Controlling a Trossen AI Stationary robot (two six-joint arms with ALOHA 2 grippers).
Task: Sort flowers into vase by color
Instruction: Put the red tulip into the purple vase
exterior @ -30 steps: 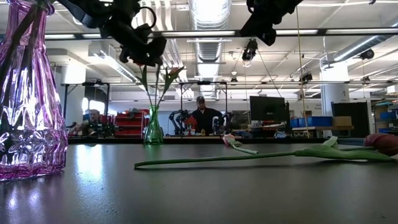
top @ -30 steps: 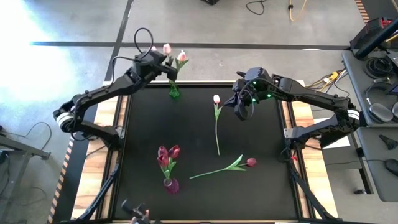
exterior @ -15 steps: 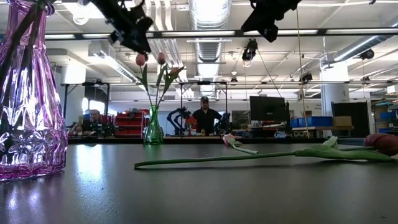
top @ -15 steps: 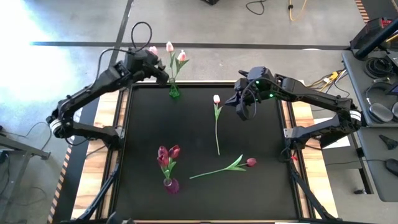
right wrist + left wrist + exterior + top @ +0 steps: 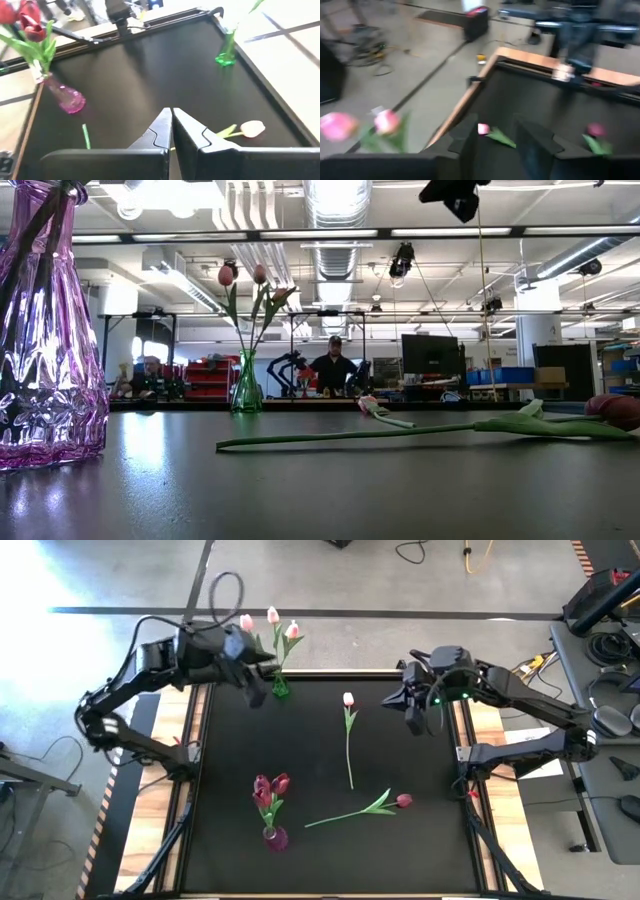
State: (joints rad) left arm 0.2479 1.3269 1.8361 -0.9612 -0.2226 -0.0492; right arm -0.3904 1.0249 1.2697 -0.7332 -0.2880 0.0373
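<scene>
A green vase (image 5: pixel 281 688) at the table's far edge holds three pale pink tulips (image 5: pixel 271 616). A purple vase (image 5: pixel 275 837) near the near edge holds three dark red tulips (image 5: pixel 270 786). One pink tulip (image 5: pixel 348 699) and one dark red tulip (image 5: pixel 404 801) lie flat on the table. My left gripper (image 5: pixel 257 688) hovers open just left of the green vase and holds nothing; its fingers (image 5: pixel 465 142) stand apart. My right gripper (image 5: pixel 415 720) is shut and empty, in the air right of the lying pink tulip (image 5: pixel 252 128).
The black tabletop has a raised frame (image 5: pixel 330 674) with wooden side strips. The lying pink tulip's stem (image 5: pixel 349 755) points at the near edge; the red tulip's stem (image 5: pixel 340 816) runs toward the purple vase. People and benches show far behind the table.
My left gripper has risen off the tulip heads in the green vase and swung toward the near edge, ending beside the vase; the three pink tulips stay standing in it. My right gripper has moved up and toward the table's right edge, away from the lying pink tulip.
</scene>
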